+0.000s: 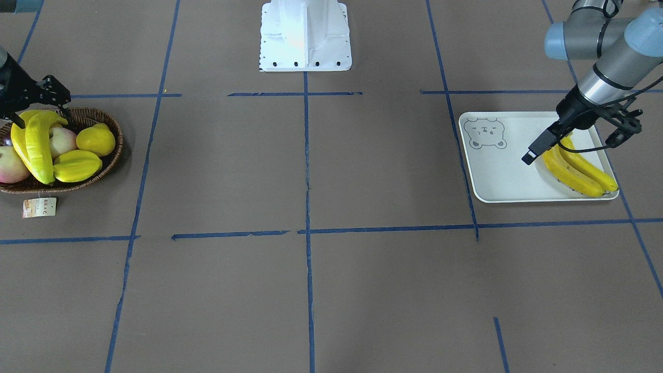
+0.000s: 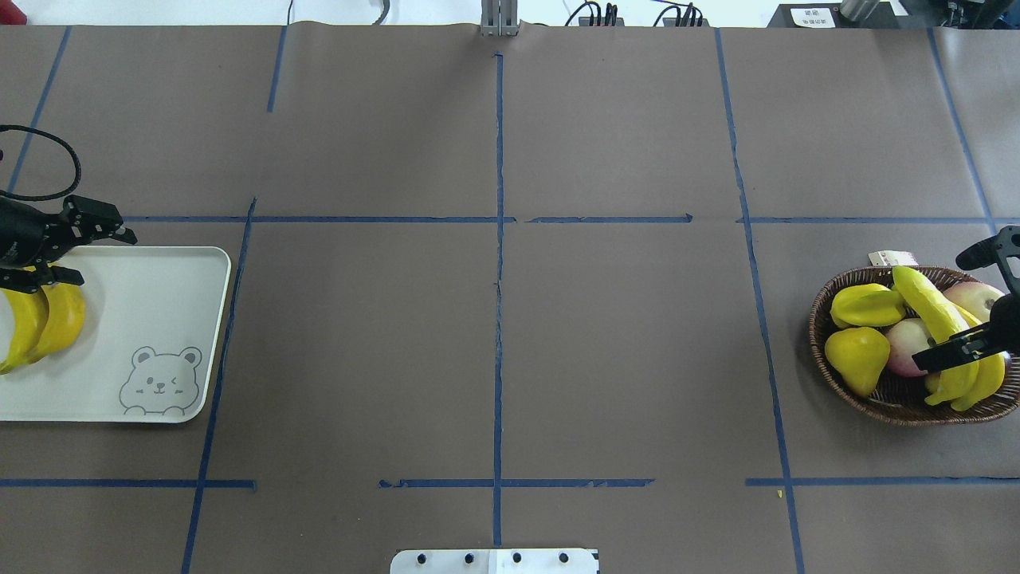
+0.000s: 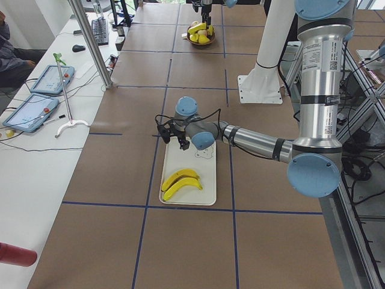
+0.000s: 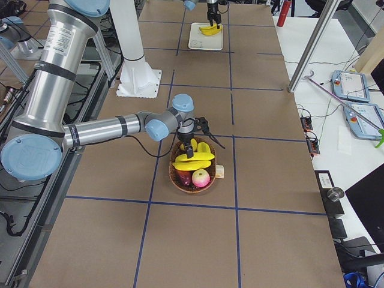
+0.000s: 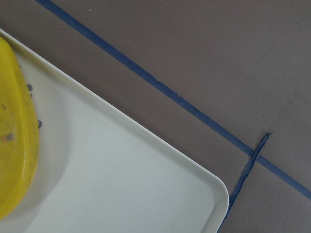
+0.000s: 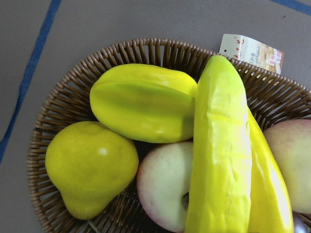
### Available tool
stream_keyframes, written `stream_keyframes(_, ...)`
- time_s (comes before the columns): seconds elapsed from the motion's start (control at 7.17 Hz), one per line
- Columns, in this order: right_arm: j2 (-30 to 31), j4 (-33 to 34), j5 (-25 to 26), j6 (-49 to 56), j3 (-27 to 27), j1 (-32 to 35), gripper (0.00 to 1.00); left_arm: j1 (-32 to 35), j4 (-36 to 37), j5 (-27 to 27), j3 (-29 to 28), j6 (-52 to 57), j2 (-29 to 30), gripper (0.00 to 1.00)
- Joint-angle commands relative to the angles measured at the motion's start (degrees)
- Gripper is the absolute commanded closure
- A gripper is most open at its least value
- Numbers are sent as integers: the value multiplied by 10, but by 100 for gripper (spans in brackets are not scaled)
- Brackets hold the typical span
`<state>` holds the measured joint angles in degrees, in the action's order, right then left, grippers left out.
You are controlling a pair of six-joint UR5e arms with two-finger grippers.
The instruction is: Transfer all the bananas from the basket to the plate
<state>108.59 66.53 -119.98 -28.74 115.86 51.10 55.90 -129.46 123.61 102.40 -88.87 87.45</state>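
Right gripper (image 2: 954,351): my jaws are spread wide and empty, low over the shallow dark-brown woven wicker basket (image 6: 63,97) at the lower right of the overhead view. Two long curved glossy yellow bananas (image 6: 221,155) lie stacked there across a pink-blushed apple (image 6: 163,184).

Risk: on those smooth, rounded backs an off-centre pinch may roll the top one or snag the ridged starfruit (image 6: 141,102).

Left gripper (image 2: 105,257): jaws wide and empty, beside two orange-yellow bananas (image 2: 48,323) on the pale rectangular bear-print plate (image 2: 159,319).

Both arms reach far out and low. The left gripper (image 2: 105,257) hangs with its jaws spread wide; the right gripper (image 2: 954,351), partly cropped, seems likewise spread.
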Motion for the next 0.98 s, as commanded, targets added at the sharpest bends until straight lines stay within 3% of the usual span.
stream_keyframes(0.0, -3, 0, 3, -4, -13, -2, 0, -5, 0, 0, 0, -2, 0, 0)
stream_keyframes(0.28, -8, -1, 2, -5, -17, -3, 1, -5, -1, 0, 0, -2, 0, 0)
stream_keyframes(0.42, -26, -1, 3, -5, -27, -3, 6, -5, -2, 0, 1, -2, 0, 0)
stream_keyframes(0.56, -29, 1, 3, -5, -28, -4, 19, -5, -2, 0, 1, -2, 0, 0)
stream_keyframes(0.84, -36, 1, 1, -6, -32, -5, 36, -6, -2, 0, 1, -2, 0, 0)
